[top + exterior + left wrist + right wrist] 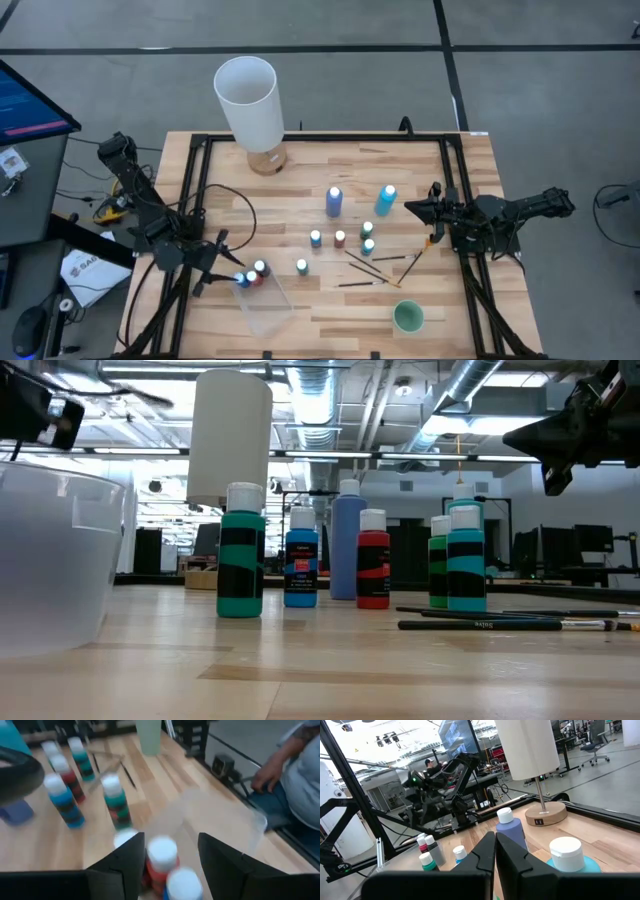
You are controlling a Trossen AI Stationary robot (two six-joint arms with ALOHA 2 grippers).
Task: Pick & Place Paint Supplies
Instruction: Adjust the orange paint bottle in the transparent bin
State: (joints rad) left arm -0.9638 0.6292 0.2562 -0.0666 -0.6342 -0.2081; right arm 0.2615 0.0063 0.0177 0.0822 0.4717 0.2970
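Left wrist view: my left fingers (167, 862) are standing apart above the bottles in the clear bin (240, 827); my right fingers (495, 851) are pressing shut above the worktop (300, 190).

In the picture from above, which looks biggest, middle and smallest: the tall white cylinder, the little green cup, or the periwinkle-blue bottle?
1. Tall white cylinder, clearly biggest.
2. Small green cup.
3. Periwinkle-blue bottle with a white cap.
The last two look close; the cup looks a bit wider.

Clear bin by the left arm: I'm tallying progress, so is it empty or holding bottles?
Holding bottles: white-capped bottles stand inside the clear bin.
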